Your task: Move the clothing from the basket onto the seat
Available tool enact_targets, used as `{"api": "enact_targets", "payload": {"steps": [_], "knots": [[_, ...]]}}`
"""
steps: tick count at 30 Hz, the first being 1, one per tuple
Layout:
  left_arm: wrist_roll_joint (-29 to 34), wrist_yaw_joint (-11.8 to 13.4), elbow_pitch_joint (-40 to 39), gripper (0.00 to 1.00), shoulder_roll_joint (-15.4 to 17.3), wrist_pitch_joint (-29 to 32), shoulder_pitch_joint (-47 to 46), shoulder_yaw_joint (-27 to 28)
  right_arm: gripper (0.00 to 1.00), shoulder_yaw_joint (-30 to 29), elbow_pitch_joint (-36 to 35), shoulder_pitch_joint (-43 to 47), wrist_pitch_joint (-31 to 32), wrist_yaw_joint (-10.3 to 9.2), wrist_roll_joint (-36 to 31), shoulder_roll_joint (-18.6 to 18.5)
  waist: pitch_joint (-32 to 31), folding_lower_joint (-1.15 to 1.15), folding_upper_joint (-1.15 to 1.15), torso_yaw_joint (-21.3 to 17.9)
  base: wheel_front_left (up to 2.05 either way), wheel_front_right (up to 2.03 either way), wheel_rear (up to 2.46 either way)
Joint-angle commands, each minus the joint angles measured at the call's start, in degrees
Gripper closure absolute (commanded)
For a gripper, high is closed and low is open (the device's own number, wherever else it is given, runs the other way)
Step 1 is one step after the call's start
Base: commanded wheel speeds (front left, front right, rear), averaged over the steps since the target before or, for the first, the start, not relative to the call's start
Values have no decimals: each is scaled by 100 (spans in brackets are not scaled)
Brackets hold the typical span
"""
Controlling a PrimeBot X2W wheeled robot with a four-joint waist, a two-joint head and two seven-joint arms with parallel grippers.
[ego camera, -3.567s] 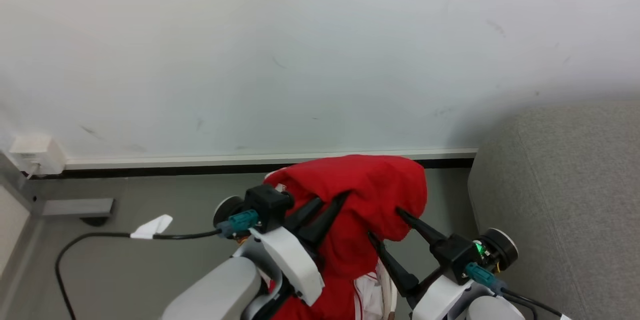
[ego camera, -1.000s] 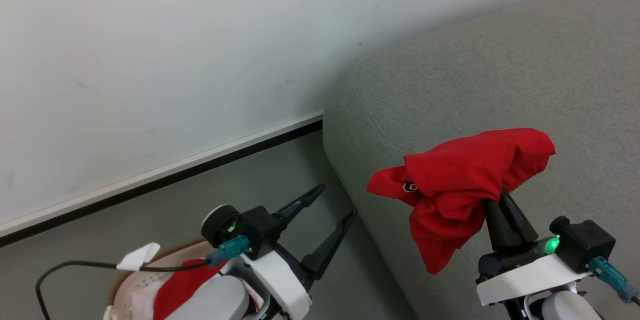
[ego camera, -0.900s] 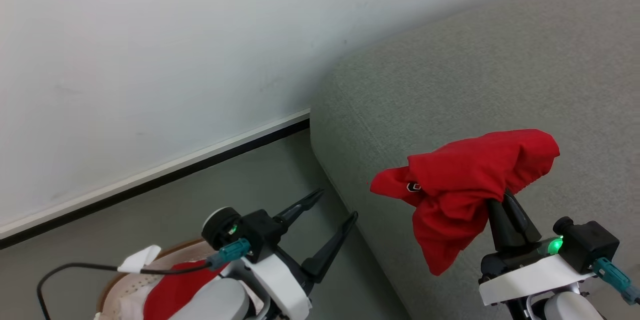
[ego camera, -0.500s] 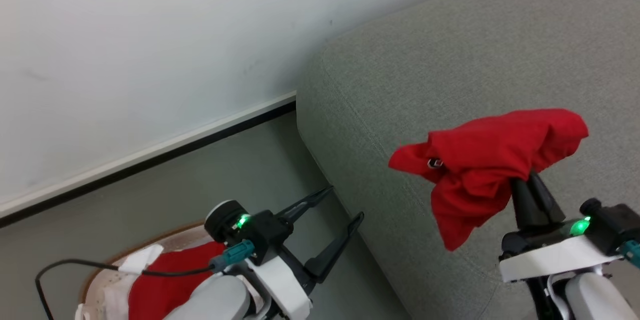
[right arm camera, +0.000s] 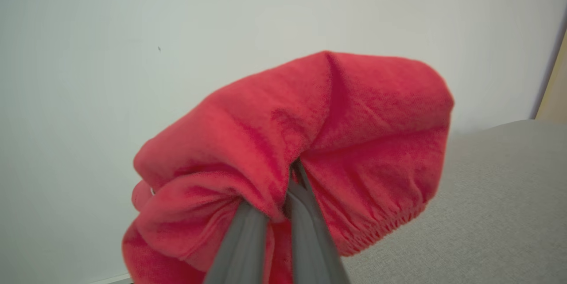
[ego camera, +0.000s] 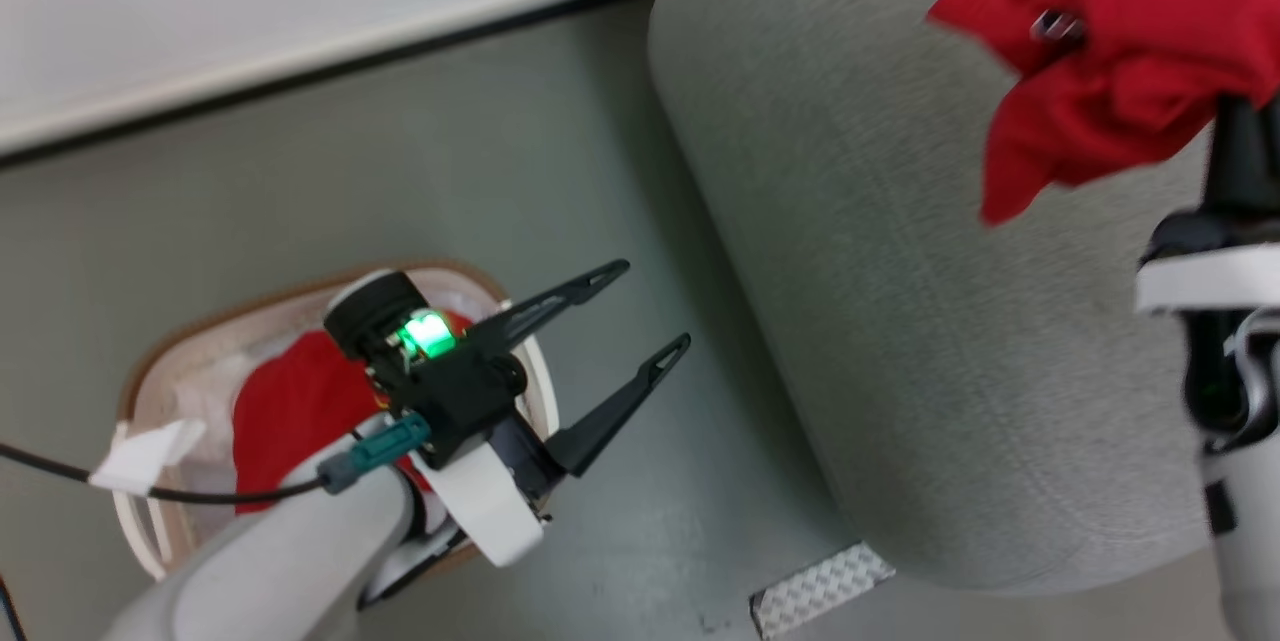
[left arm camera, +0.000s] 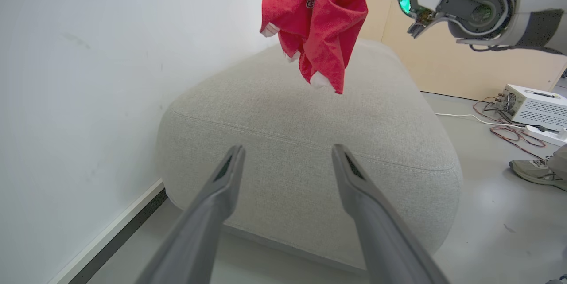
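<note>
A bright red garment (ego camera: pixel 1120 71) hangs bunched from my right gripper (right arm camera: pixel 290 195), which is shut on its folds; the fingertips are buried in the cloth. It hangs in the air above the grey seat (ego camera: pixel 900 321), and the left wrist view shows the garment (left arm camera: pixel 319 13) clear of the seat cushion (left arm camera: pixel 310 133). More red clothing (ego camera: pixel 280 411) lies in the white basket (ego camera: pixel 250 306) on the floor at lower left. My left gripper (ego camera: pixel 655 304) stands open and empty over the floor between basket and seat, fingers pointing at the seat's side.
A white wall and dark baseboard (ego camera: pixel 300 71) run behind the basket and seat. A patterned plate (ego camera: pixel 820 596) lies on the floor by the seat's base. Beyond the seat sit a white box (left arm camera: pixel 536 106), loose cables and a person's shoe (left arm camera: pixel 531 171).
The head view has swung downward, so the basket now shows almost whole. My right gripper still holds the red garment, further over the seat. The left gripper stays open.
</note>
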Motion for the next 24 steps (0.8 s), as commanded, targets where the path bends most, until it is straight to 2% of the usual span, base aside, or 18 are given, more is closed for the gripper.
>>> {"api": "enact_targets", "payload": {"steps": [1,5,11,19,24], "knots": [[-4,-8,-169,0,182,48,-175,7,100,-212,112,-382,-1,-14,-7,-89,799,-1,0,424,0,0,0],[-38,-1,-442,0,481,62,-352,22,100,-652,451,-930,0,-14,2,-261,1243,-1,0,613,0,0,0],[-82,-3,-711,0,750,33,-558,70,100,-1237,937,-1582,-2,-14,-79,-558,1755,-1,0,881,0,0,0],[-109,-3,-790,0,848,-3,-648,110,100,-1431,1696,-2122,430,-14,-460,-876,2010,-1,0,1048,0,0,0],[-130,7,-713,0,791,-31,-595,117,100,-1540,2051,-2327,1108,-14,-850,-991,1962,-1,0,1095,0,0,0]]}}
